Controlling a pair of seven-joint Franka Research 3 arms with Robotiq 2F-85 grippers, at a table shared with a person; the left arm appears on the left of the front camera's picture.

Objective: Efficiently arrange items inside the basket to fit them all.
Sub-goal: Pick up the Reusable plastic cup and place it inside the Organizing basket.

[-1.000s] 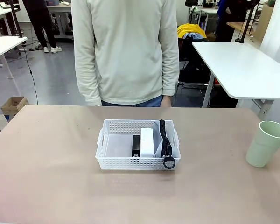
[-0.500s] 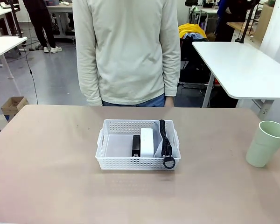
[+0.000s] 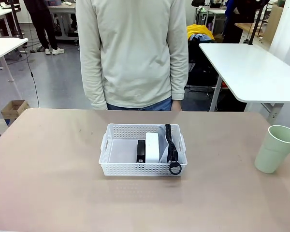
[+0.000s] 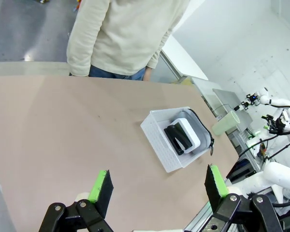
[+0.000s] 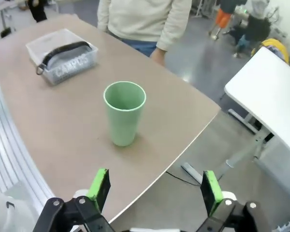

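basket (image 3: pixel 129 168) sits mid tabletop (image 3: pixel 53 159), long sides parallel to the near edge; inside it, black stapler (image 3: pixel 140 151) lies about the middle, white box (image 3: pixel 152 146) just beside it on the side toward the right edge, looks touching; grey pouch (image 3: pixel 163 155) stands on edge between the box and the basket's right wall; its black strap (image 3: pixel 169 141) runs along the top, the ring (image 3: pixel 175 168) hangs over the near rim at the near right corner; basket floor toward the left edge is bare; "CAMPUS" print reads through the lattice in the right wrist view; pale green cup (image 3: pixel 275 148) stands upright on the tabletop near the right edge, outside the basket and well apart from it, mouth up, nothing seen inside; left hand (image 4: pixel 157 180) released, fingers spread wide, grasping nothing, up above the tabletop with the basket beyond it; right hand (image 5: pixel 155 181) released too, fingers apart, grasping nothing, above the tabletop edge with the cup ahead of it; person (image 3: pixel 133 53) in a pale long-sleeved top stands at the far edge, arms down at the sides.
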